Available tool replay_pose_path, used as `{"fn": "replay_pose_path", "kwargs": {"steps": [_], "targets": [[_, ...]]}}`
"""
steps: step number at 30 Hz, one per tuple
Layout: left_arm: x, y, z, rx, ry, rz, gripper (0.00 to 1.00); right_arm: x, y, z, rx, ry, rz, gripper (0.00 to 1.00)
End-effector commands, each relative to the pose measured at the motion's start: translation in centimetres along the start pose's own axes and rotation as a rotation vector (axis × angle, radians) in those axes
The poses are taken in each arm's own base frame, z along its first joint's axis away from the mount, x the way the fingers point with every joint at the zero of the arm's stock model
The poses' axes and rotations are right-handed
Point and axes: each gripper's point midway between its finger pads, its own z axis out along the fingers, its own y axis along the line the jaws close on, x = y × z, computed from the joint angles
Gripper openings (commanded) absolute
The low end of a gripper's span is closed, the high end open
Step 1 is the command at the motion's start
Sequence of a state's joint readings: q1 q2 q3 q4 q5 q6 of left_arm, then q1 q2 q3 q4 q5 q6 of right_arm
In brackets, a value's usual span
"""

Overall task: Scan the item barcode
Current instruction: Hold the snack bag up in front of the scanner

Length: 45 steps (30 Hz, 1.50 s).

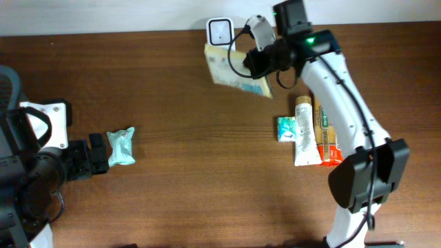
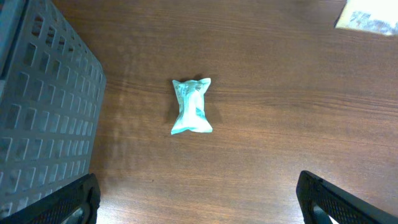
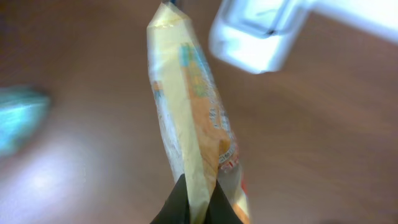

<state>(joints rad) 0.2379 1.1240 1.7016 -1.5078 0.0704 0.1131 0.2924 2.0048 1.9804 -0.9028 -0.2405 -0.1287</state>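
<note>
left pincer: spread wide, empty, just beside a teal pouch lying on the surface. 
mid surface, right side: white tube, orange tube, small teal box, side by side. 
far edge: right pincer pinching a yellow snack packet, held off the surface, close to the white scanner.

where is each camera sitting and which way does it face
Overhead: above the table, looking straight down; both arms show, left gripper open, right gripper shut on the yellow packet.
Left wrist: on the left arm, facing the teal packet on the table; the left fingers show at the bottom corners.
Right wrist: looks past the right fingers along the yellow packet toward the white scanner.
Shared: overhead and left wrist both show the teal packet.
</note>
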Motion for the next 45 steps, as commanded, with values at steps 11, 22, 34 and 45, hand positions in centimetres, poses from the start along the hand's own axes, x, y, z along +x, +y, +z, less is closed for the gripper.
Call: {"fn": "replay_pose_path", "kwargs": {"steps": [11,22,34,45], "targets": [[0.0,0.2,-0.2,-0.01,-0.004,0.014,0.99,-11.3,-7.7,4.2,1.109,-0.149,-0.704,0.04],[0.0,0.2,-0.2,-0.01,-0.004,0.014,0.99,-10.2,-11.8,5.3,1.166,-0.113,-0.688,0.04],[0.0,0.2,-0.2,-0.01,-0.004,0.014,0.99,-9.8,-7.8,8.5,1.073,-0.101,-0.785,0.04],[0.0,0.2,-0.2,-0.01,-0.004,0.014,0.99,-7.7,-3.4,10.8,0.995,-0.007,-0.881,0.04]]}}
